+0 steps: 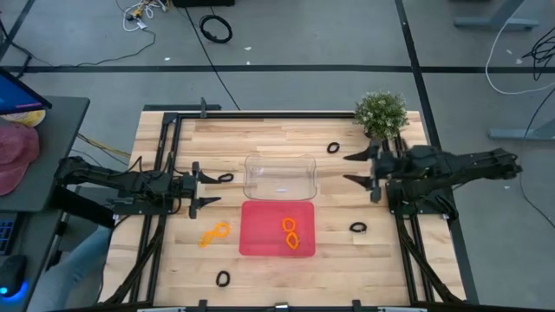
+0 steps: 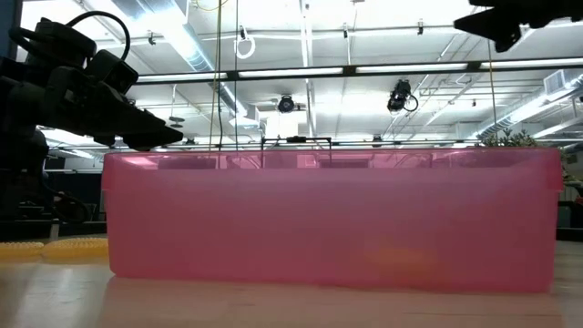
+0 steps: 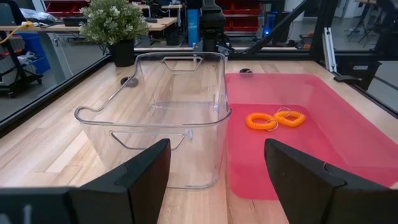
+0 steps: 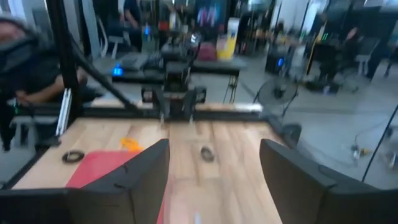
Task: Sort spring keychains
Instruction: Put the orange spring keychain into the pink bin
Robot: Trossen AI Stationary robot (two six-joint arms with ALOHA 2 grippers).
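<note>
Two orange spring keychains lie inside the red tray; the left wrist view shows them on its floor. More orange keychains lie on the table left of the tray. Single black keychains lie by the left gripper, near the plant, right of the tray and at the near edge. My left gripper is open, left of the clear bin. My right gripper is open, right of the bin. Both hold nothing.
A potted plant stands at the far right, just behind the right gripper. The clear bin sits directly behind the red tray. In the low view the tray's wall spans the lower middle of the picture. Bare wood lies at both near corners.
</note>
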